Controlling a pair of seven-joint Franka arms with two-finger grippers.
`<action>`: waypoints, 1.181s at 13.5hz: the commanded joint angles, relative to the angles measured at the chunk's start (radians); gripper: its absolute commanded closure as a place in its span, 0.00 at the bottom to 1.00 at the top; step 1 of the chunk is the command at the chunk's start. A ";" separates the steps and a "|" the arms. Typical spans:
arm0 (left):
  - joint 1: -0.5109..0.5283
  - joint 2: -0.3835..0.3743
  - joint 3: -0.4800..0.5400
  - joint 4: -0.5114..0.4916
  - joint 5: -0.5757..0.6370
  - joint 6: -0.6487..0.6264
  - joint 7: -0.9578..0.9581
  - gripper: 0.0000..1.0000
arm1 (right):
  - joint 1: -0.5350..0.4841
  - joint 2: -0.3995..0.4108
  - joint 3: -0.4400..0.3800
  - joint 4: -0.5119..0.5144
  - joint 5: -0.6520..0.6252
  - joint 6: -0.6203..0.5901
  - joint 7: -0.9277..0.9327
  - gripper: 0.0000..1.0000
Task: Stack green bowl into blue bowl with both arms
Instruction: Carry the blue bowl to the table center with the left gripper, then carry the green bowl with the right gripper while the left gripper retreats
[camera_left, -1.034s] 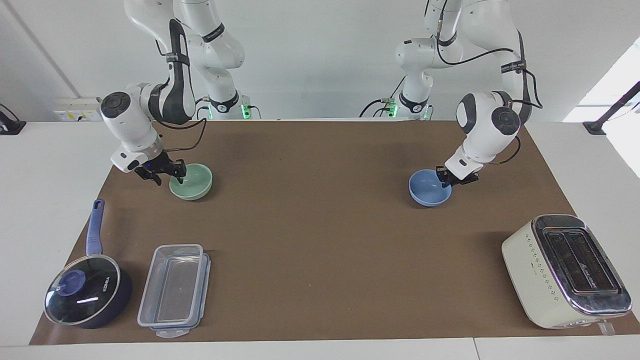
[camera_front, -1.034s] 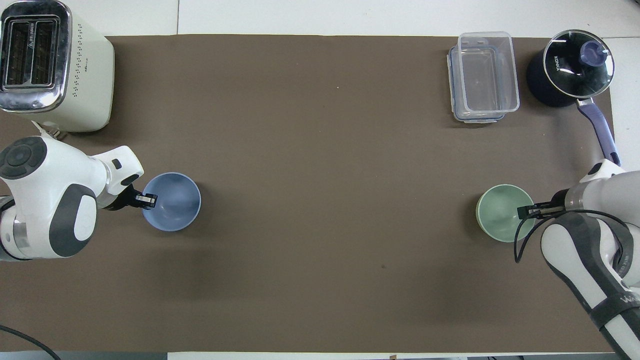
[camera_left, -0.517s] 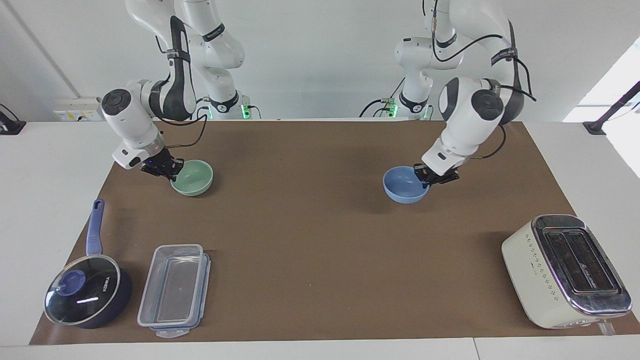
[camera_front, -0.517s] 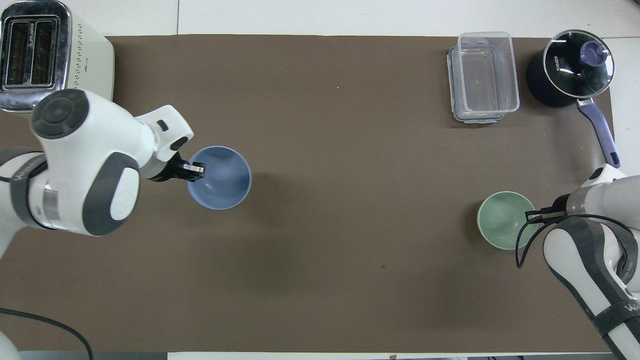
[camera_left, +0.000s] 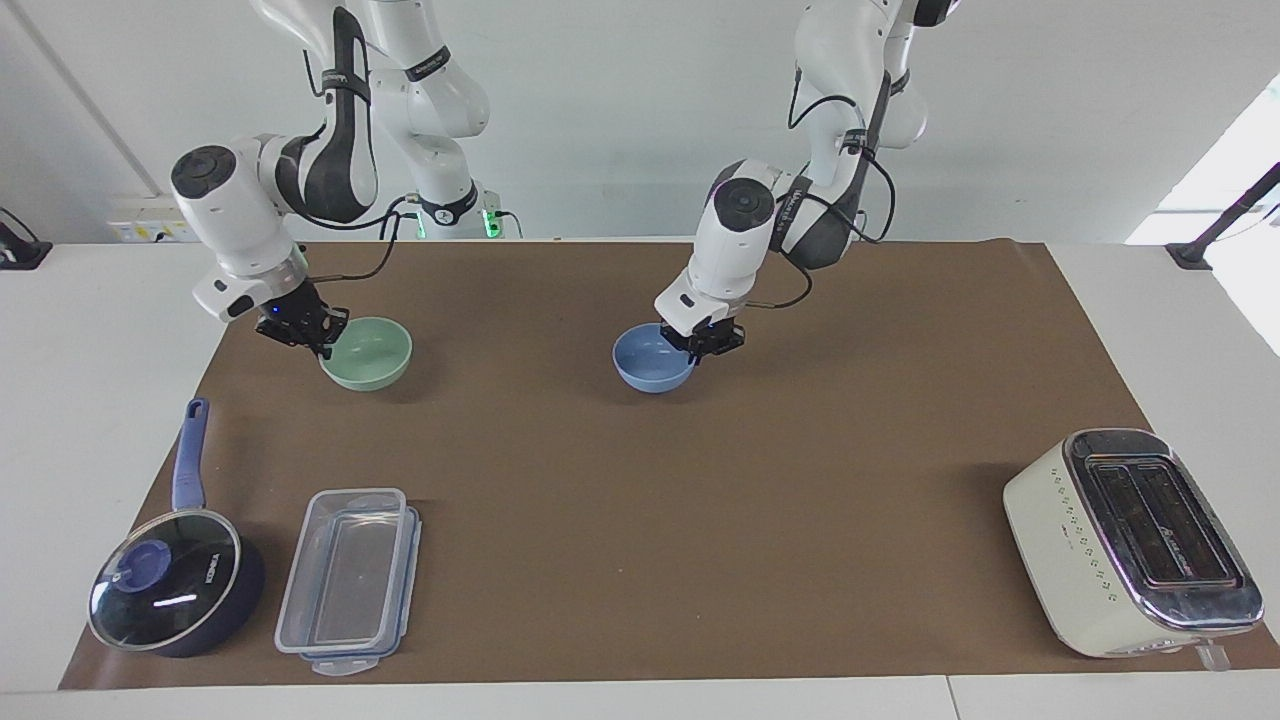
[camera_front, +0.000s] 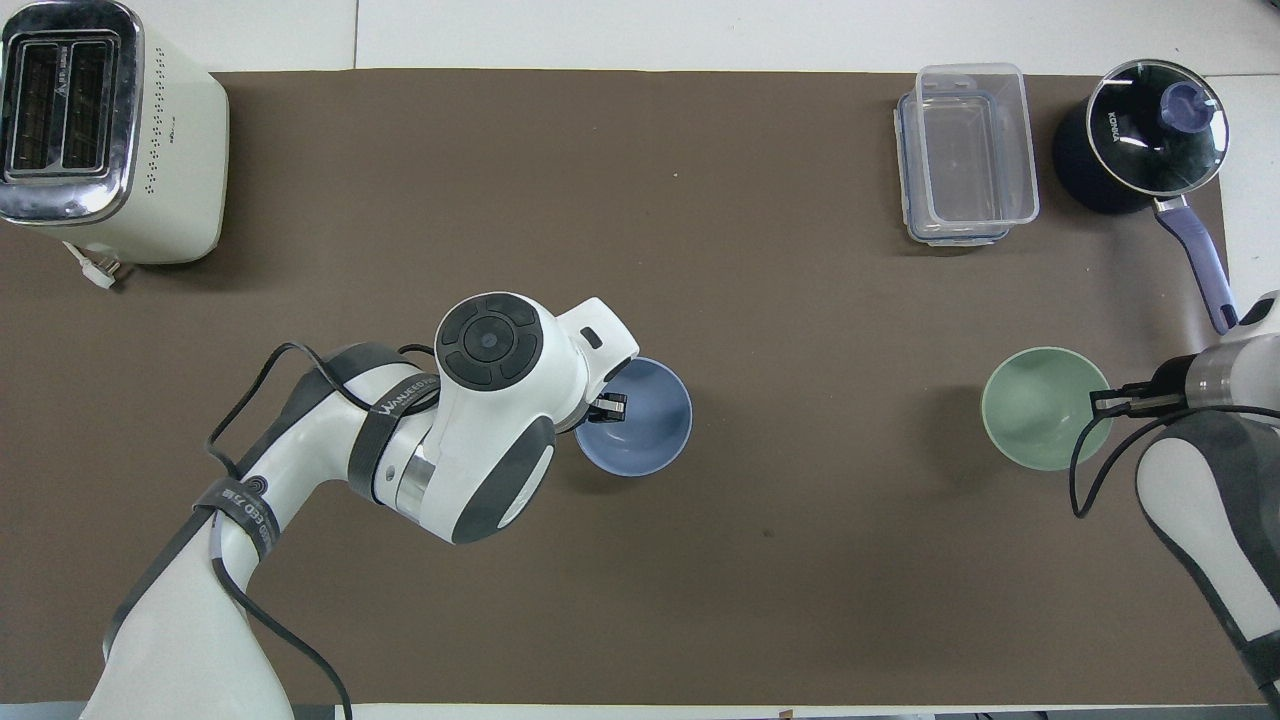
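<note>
The periwinkle-blue bowl (camera_left: 654, 358) hangs just over the middle of the brown mat, also seen in the overhead view (camera_front: 645, 420). My left gripper (camera_left: 708, 341) (camera_front: 608, 408) is shut on its rim, on the side toward the left arm's end. The pale mint-green bowl (camera_left: 368, 352) (camera_front: 1042, 407) is held just over the mat toward the right arm's end. My right gripper (camera_left: 314, 335) (camera_front: 1102, 403) is shut on its rim. The two bowls are well apart, both upright.
A cream toaster (camera_left: 1130, 545) (camera_front: 100, 130) stands far from the robots at the left arm's end. A clear lidded container (camera_left: 350, 580) (camera_front: 965, 150) and a dark-blue glass-lidded saucepan (camera_left: 175, 590) (camera_front: 1150, 135) stand far from the robots at the right arm's end.
My left arm has carried the blue bowl from the left arm's end to the middle of the mat. My right gripper has lifted the green bowl slightly.
</note>
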 joint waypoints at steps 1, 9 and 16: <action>-0.007 0.005 0.015 -0.004 -0.062 -0.003 0.010 1.00 | 0.001 -0.007 0.006 0.099 -0.001 -0.073 0.002 1.00; -0.011 0.069 0.015 0.013 -0.095 -0.001 0.019 0.06 | 0.123 0.054 0.026 0.460 -0.016 -0.445 0.190 1.00; 0.103 -0.083 0.024 0.080 -0.141 -0.165 0.022 0.00 | 0.306 0.096 0.030 0.564 0.003 -0.524 0.500 1.00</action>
